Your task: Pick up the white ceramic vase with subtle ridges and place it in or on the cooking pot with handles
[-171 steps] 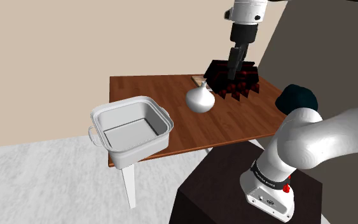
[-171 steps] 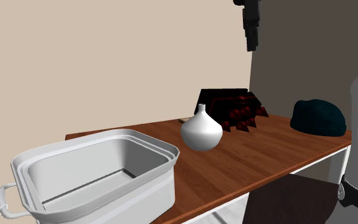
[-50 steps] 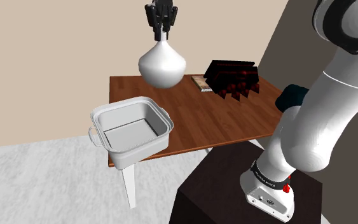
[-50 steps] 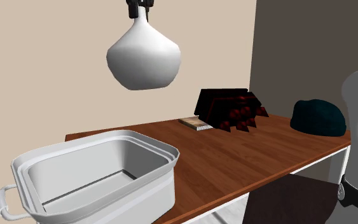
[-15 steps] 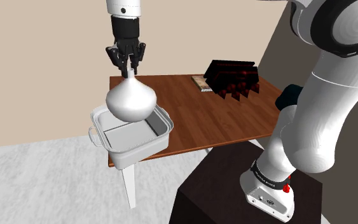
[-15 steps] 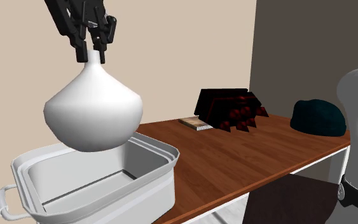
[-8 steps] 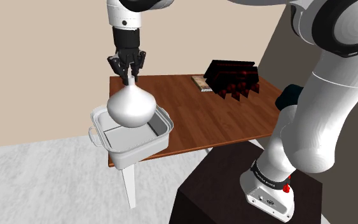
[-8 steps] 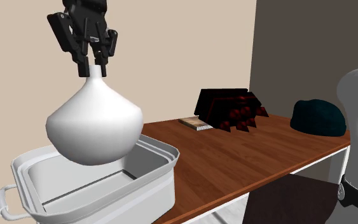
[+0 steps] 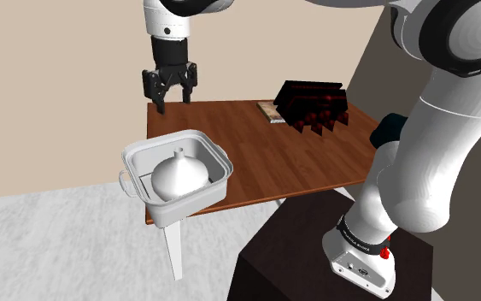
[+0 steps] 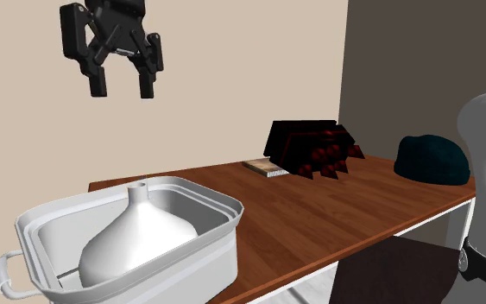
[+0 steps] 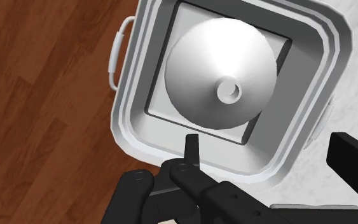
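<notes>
2 black fingers of the hand (image 9: 171, 100) stand wide apart, holding nothing, above the white squarish cooking pot (image 9: 197, 198) with side handles at the brown wooden table's (image 9: 272, 158) edge. The white bulbous, narrow-necked vase (image 9: 178, 175) sits upright inside the pot, clear of the hand.

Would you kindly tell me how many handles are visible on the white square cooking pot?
2: one handle over the brown wooden table, on the inner side of the white square cooking pot; the other on the opposite side, overhanging the table's edge.
</notes>
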